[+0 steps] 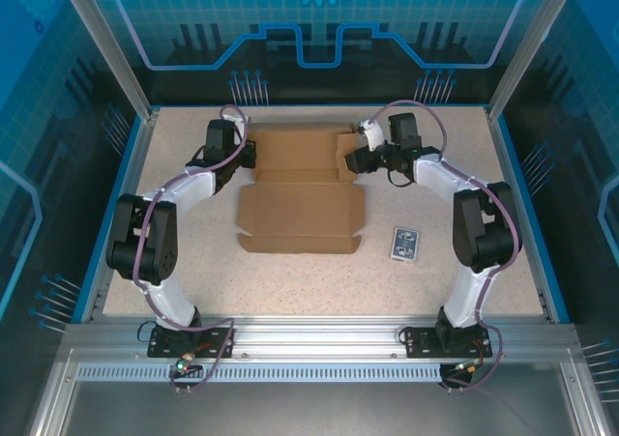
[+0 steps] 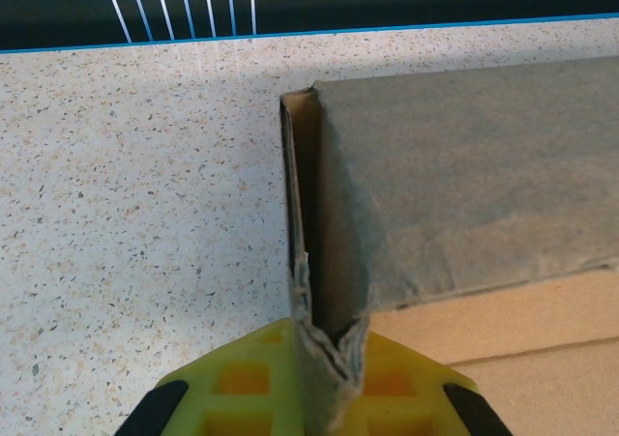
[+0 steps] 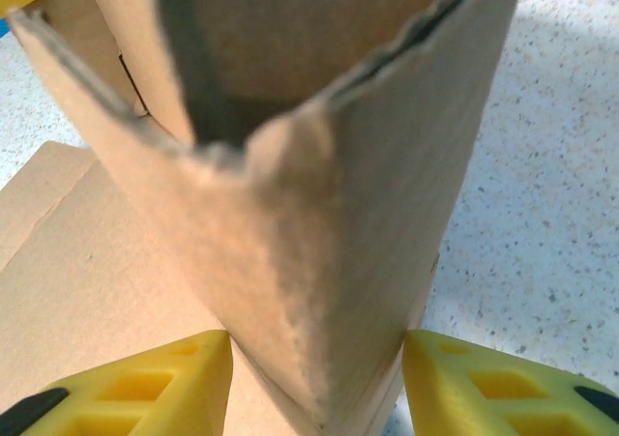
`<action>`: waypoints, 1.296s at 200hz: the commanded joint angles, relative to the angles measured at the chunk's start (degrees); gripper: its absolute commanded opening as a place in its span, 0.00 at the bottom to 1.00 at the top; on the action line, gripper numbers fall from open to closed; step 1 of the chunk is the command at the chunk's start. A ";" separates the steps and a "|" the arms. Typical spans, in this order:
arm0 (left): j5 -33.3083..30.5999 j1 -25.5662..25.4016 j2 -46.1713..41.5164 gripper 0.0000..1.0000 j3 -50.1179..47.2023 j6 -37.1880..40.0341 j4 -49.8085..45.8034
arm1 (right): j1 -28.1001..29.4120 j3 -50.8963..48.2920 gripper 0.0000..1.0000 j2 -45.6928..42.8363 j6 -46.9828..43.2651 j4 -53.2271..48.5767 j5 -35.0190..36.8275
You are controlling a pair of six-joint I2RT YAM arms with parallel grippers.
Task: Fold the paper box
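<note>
On the table (image 1: 193, 272), far middle: paper box (image 1: 300, 204), long axis running left-right
left gripper (image 2: 329, 363): clamped on its left end flap
right gripper (image 3: 319, 359): half-wide, hugging the upright right flap

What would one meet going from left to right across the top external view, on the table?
left gripper → paper box → right gripper → blue-patterned card pack
</note>
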 commanded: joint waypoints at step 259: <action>2.90 -0.26 -2.55 0.00 -0.10 -1.87 -0.31 | 15.23 4.71 0.15 5.80 17.24 -1.14 59.99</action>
